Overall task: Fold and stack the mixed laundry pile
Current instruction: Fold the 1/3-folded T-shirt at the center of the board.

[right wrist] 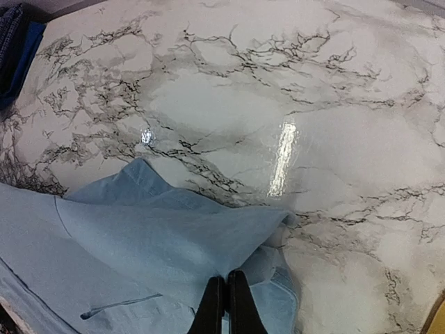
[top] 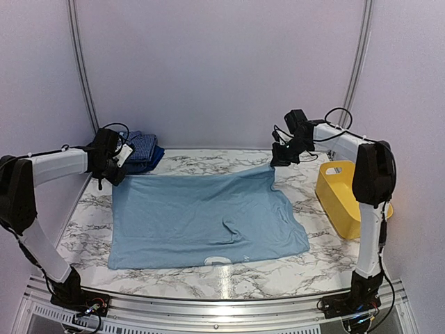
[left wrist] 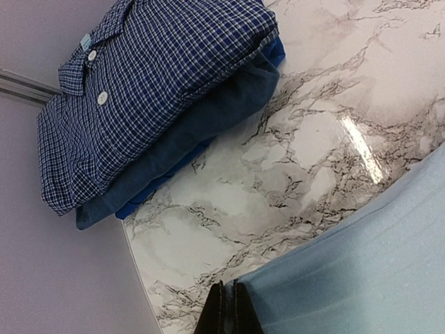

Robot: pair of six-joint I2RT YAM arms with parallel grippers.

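Beyond the left gripper point(left wrist: 228, 285), whose fingers are running off the bottom edge, the check shirt point(left wrist: 153, 83) is covering most of the dark-blue pieces point(left wrist: 215, 118). Around the right gripper point(right wrist: 227, 278), the light-blue T-shirt point(right wrist: 139, 236) is spilling past the bottom and left edges. Far to its right, the yellow tub point(right wrist: 441, 323) is showing only a sliver.

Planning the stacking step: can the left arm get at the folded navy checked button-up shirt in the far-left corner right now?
Probably yes, once freed. The left gripper is shut on a corner of the light-blue T-shirt; the navy checked shirt lies just beyond, with only bare marble table between.
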